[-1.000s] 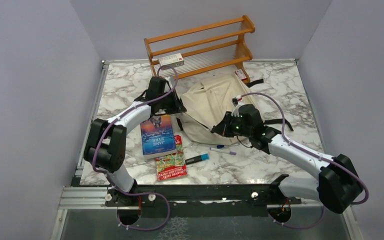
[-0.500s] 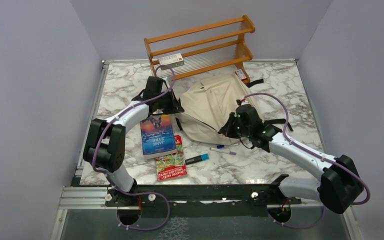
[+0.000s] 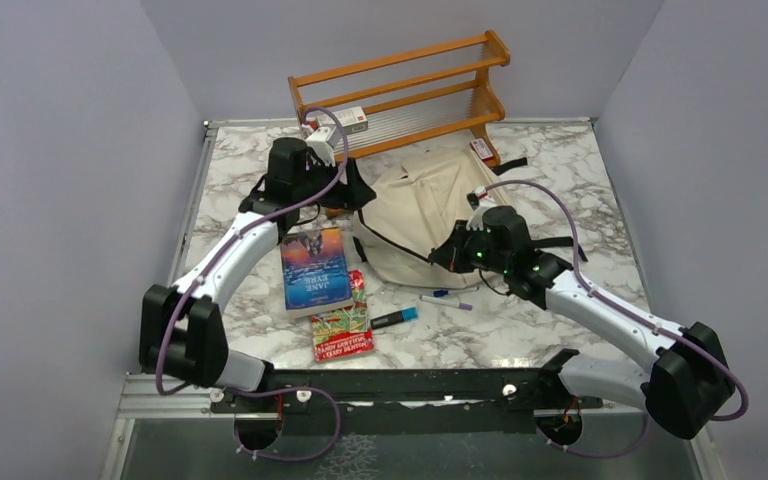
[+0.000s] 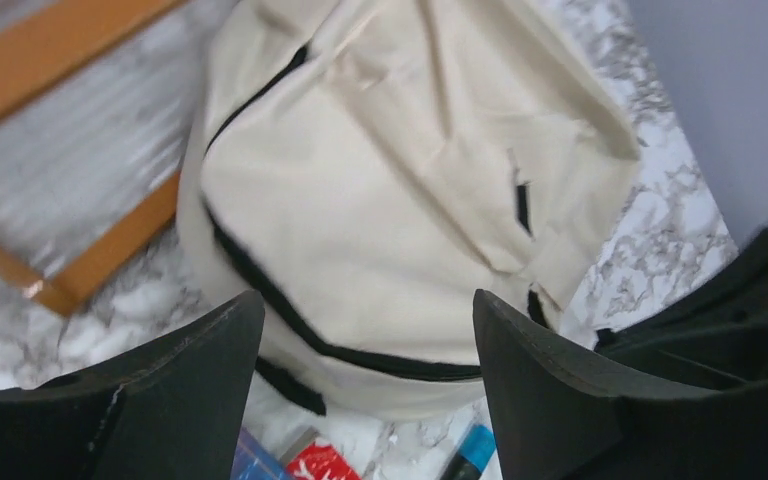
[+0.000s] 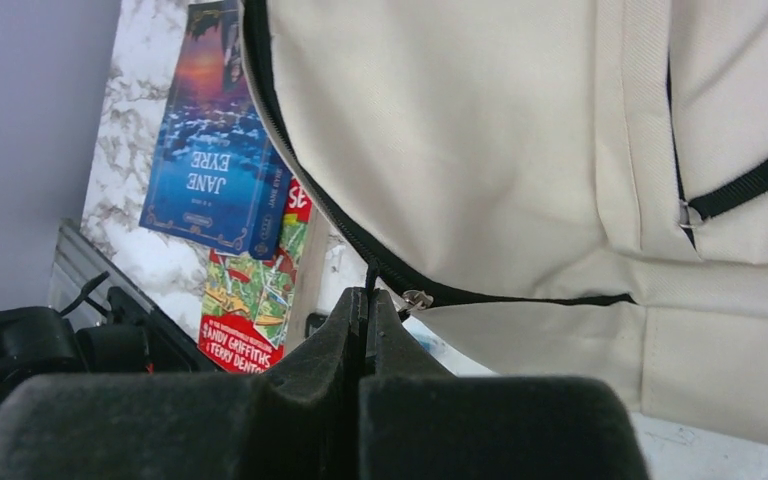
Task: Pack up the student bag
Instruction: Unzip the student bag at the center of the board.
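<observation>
Student bag (image 3: 415, 215): matt cream cloth; zip pull (image 5: 371, 275), black cord. Rack (image 3: 400, 85): varnished wood. Table (image 3: 560, 170): glossy marble-look. Book (image 3: 314, 270): glossy paper cover.

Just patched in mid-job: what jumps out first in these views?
The cream student bag lies mid-table, in front of the wooden rack. The right gripper has its jaws shut on the zipper pull at the bag's near edge. The left gripper hovers open at the bag's edge, near the rack.

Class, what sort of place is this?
Probably a robot lab bench staged as a study desk: plain walls box in a marble table, with a student bag, books, pens and a wooden rack.
</observation>
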